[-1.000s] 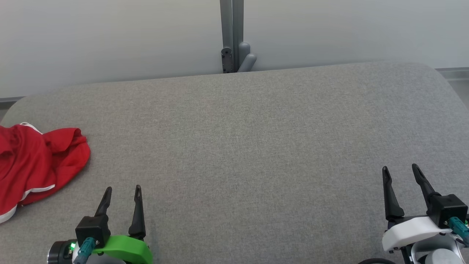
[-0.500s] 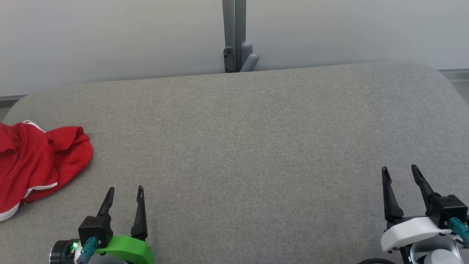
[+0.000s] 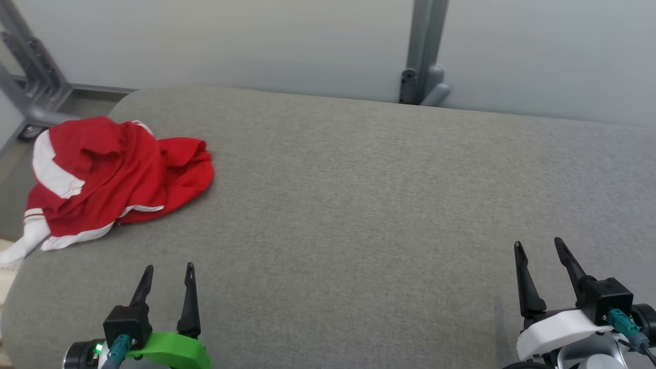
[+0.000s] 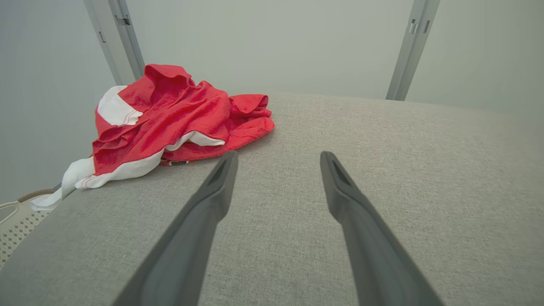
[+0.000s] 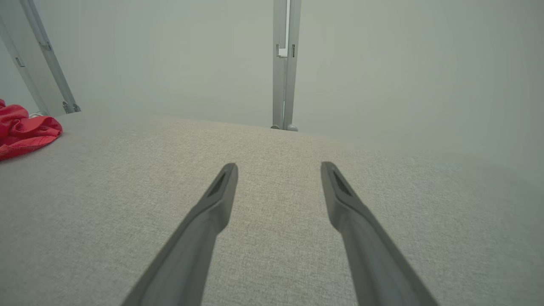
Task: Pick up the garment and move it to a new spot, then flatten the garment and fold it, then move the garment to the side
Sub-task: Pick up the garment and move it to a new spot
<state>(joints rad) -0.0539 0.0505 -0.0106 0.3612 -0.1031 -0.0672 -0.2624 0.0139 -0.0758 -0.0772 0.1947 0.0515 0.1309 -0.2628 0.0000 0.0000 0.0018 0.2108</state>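
Red garment [image 3: 120,171] lay crumpled at the far-left corner of the grey pad [image 3: 359,205]. Looked soft, light, floppy; your best hold was a raised fold. Both stood wide, empty: left gripper [image 3: 169,266] nearer it, right gripper [image 3: 538,242] well apart.

Tons of open grey table [image 3: 359,195] to move over, just the crumpled red garment [image 3: 118,174] hogging the far-left corner.

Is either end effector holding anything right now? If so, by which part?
Nothing is held. The left end effector and right end effector are both open and empty above the grey surface; the red garment lies crumpled, untouched.
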